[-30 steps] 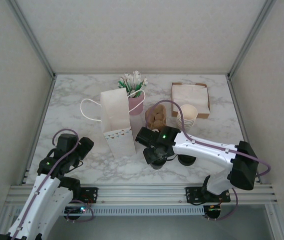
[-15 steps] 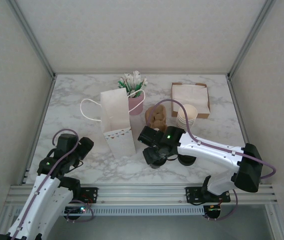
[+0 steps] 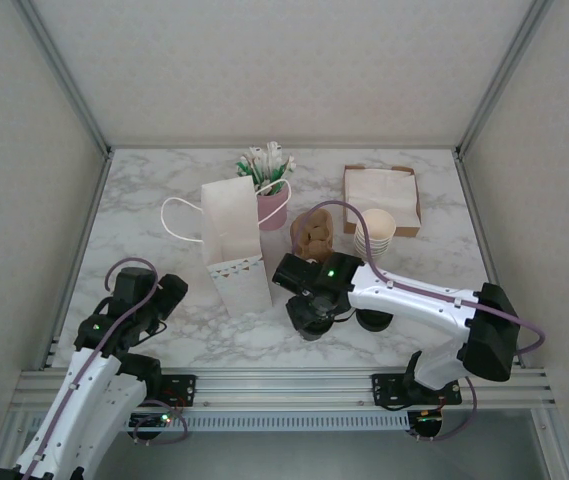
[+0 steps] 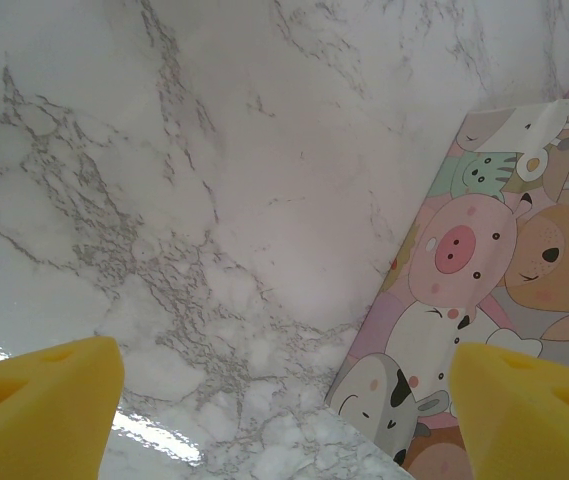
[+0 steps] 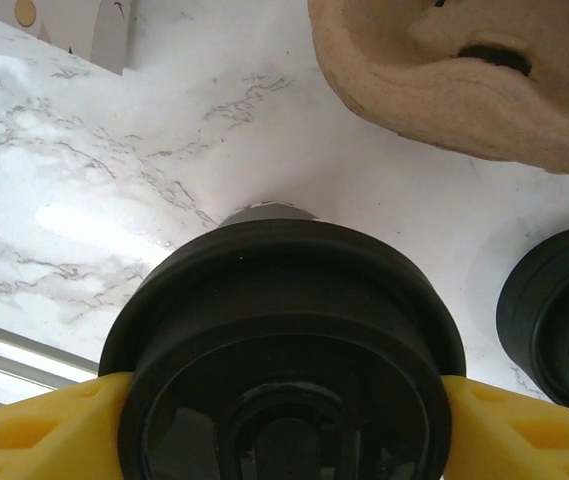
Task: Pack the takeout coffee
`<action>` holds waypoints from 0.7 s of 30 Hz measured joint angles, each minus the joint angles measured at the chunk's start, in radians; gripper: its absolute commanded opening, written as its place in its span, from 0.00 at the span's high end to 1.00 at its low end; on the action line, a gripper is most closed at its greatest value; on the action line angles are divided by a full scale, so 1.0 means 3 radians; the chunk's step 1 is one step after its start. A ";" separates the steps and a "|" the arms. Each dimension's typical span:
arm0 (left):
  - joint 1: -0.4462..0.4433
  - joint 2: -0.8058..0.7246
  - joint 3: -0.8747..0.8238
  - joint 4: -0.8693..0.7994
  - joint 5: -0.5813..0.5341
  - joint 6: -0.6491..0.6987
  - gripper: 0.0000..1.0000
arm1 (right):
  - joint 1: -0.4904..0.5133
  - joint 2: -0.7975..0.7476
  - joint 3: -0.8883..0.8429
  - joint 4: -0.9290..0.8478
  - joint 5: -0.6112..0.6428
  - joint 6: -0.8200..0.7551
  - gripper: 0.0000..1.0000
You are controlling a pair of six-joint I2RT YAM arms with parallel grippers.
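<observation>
This is a robot test cell in a lab, dressed up as a café counter. The marble-look bench (image 3: pixel 144 200) is boxed in by plain pale walls (image 3: pixel 264 60) on metal frame posts (image 3: pixel 64 75). A left arm (image 3: pixel 84 400) and a right arm (image 3: pixel 414 300) are bolted to a metal rail (image 3: pixel 284 385) along its near edge. Café goods stand on it: a paper bag (image 3: pixel 236 245), a stack of paper cups (image 3: pixel 375 233), a box of napkins (image 3: pixel 381 195) and a lidded coffee cup (image 5: pixel 284 300).
</observation>
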 measured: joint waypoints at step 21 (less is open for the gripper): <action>-0.0045 -0.0200 0.0000 -0.0053 0.0306 0.0064 0.49 | -0.0203 0.0022 0.0058 -0.0011 -0.0362 0.0849 0.03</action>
